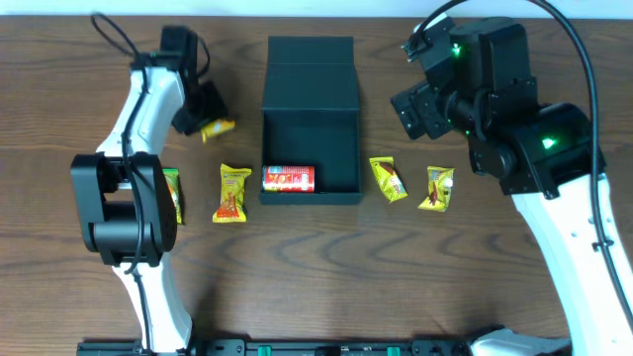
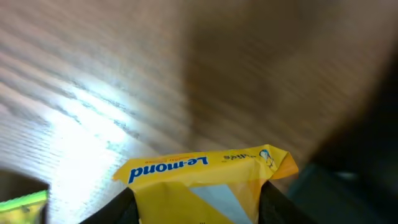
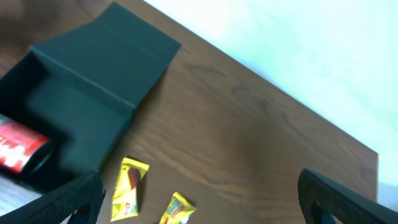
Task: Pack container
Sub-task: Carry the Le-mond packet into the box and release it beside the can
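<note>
The dark teal container (image 1: 309,124) stands open at the table's middle, its flap lid laid back; it also shows in the right wrist view (image 3: 81,74). A red chip can (image 1: 288,179) lies inside at its front left, also in the right wrist view (image 3: 18,146). My left gripper (image 1: 206,121) is shut on a yellow Le-mond packet (image 2: 205,186), left of the container. My right gripper (image 3: 199,199) is open and empty, held above the table right of the container.
Loose packets lie on the wood: a yellow one (image 1: 232,192) and a green one (image 1: 173,194) left of the container, two yellow ones (image 1: 388,179) (image 1: 438,188) to its right. The table's back edge runs behind the lid.
</note>
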`<action>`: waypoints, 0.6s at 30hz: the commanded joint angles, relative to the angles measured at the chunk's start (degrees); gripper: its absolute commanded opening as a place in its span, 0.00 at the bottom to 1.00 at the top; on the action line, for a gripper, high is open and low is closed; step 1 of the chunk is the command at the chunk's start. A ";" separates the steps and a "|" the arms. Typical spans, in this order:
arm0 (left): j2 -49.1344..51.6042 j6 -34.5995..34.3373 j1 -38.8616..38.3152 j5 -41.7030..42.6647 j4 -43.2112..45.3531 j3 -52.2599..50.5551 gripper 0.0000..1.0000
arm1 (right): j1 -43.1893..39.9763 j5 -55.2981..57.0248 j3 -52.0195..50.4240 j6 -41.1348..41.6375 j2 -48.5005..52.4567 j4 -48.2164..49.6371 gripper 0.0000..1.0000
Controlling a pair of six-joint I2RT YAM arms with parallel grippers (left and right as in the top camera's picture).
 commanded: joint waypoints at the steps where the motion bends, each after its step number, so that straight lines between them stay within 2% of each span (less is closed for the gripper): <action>1: -0.13 4.09 -2.03 -0.20 -2.99 6.10 0.41 | -2.14 5.55 -0.42 0.13 0.02 0.20 0.99; 8: -0.17 4.57 -11.54 -0.20 -5.44 9.88 0.38 | -11.30 6.16 -0.42 4.94 -3.48 0.94 0.99; 18: -0.17 3.82 -25.49 -0.44 -5.05 9.84 0.38 | -22.75 -4.50 -0.42 6.49 -6.95 0.39 0.99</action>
